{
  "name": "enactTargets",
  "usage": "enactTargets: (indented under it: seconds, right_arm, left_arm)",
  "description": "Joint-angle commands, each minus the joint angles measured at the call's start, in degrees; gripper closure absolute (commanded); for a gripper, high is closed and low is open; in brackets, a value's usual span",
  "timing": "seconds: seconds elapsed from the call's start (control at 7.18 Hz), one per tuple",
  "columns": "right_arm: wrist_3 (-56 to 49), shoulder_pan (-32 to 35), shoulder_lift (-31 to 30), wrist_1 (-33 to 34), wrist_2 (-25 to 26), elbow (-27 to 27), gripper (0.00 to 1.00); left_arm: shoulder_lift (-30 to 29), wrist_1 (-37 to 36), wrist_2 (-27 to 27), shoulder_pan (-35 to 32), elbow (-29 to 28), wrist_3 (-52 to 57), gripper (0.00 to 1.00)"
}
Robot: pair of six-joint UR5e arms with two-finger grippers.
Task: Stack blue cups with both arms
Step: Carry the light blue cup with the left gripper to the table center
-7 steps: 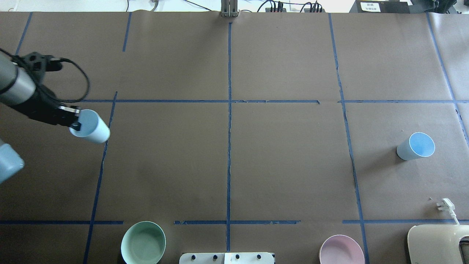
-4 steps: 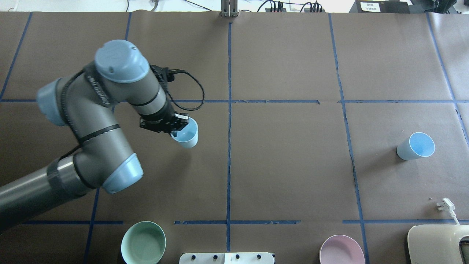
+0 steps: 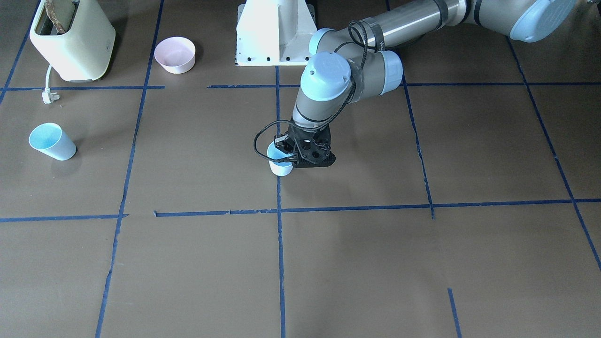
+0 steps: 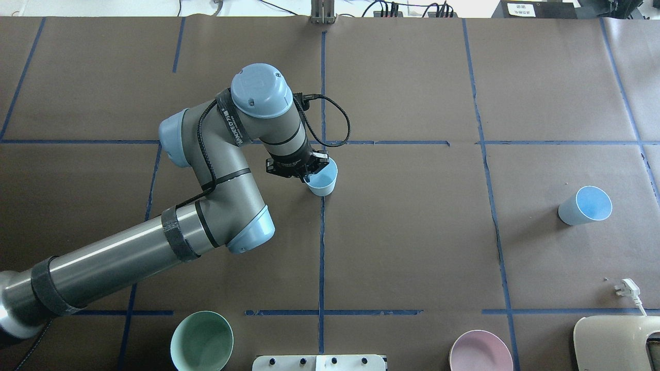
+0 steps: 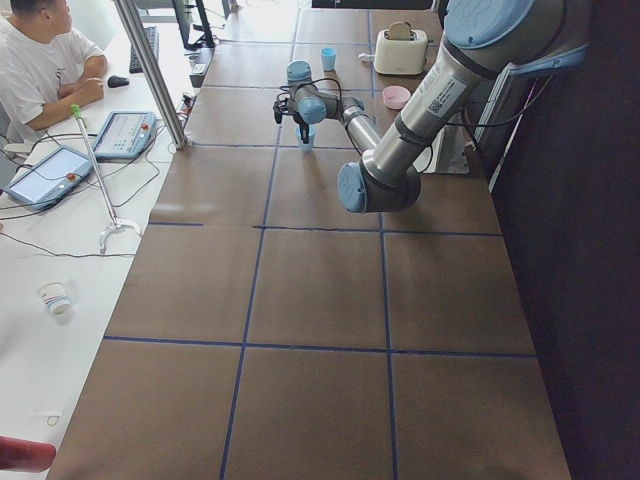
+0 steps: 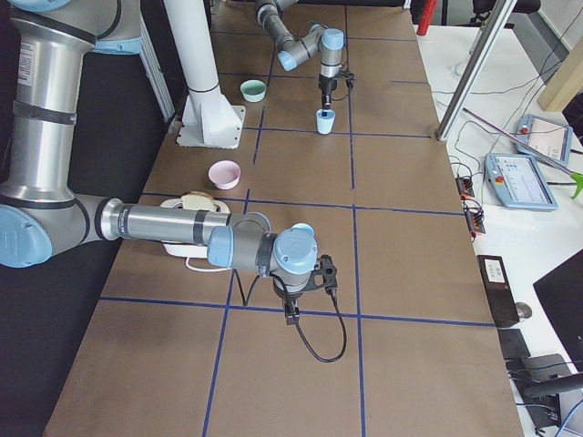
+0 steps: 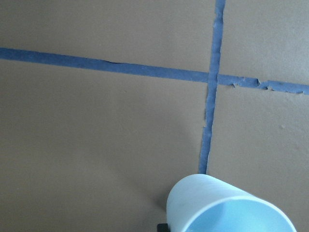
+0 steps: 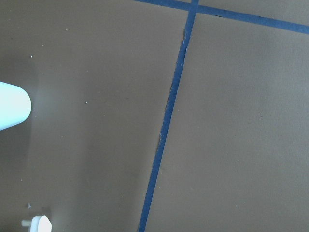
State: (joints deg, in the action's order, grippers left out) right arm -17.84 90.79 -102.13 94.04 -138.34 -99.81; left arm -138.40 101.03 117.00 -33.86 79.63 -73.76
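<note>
My left gripper (image 4: 311,174) is shut on the rim of a pale blue cup (image 4: 323,181) and holds it upright, mouth up, low over the centre tape line. Whether the cup touches the table I cannot tell. The cup also shows in the front view (image 3: 280,165) and the left wrist view (image 7: 227,208). The second blue cup (image 4: 585,205) stands alone at the right, also in the front view (image 3: 49,141); its base shows in the right wrist view (image 8: 9,111). My right gripper (image 6: 291,314) shows only in the exterior right view, so I cannot tell if it is open or shut.
A mint-green bowl (image 4: 201,341) and a pink bowl (image 4: 480,351) stand at the near edge beside the white pedestal base (image 3: 274,33). A cream toaster (image 4: 616,342) with its plug (image 4: 626,288) is at the near right. Blue tape lines grid the brown table.
My left arm has swung from the table's left edge to the centre line, carrying the blue cup and turning it upright. The second cup has not moved.
</note>
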Motion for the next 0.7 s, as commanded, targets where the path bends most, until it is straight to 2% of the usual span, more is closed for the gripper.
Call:
enactTargets:
  seconds: [0.0, 0.14, 0.28, 0.42, 0.56]
  right_arm:
    - [0.0, 0.0, 0.0, 0.0, 0.0, 0.0, 0.0]
    - [-0.1, 0.0, 0.0, -0.1, 0.0, 0.0, 0.0]
    - [-0.1, -0.1, 0.1, -0.1, 0.0, -0.1, 0.0]
    - [-0.1, -0.2, 1.1, 0.0, 0.1, 0.0, 0.0]
    - [-0.3, -0.3, 1.2, -0.1, 0.1, -0.1, 0.0]
  left_arm:
    - [0.1, 0.2, -0.2, 0.6, -0.6, 0.0, 0.26]
    - [0.1, 0.2, -0.2, 0.6, -0.4, 0.2, 0.0]
    - [0.1, -0.4, 0.2, 0.4, 1.2, 0.5, 0.0]
    - [0.1, -4.0, 0.9, -0.7, 4.3, 0.6, 0.0]
    - [1.7, -10.3, 1.3, -1.5, 10.0, 3.1, 0.0]
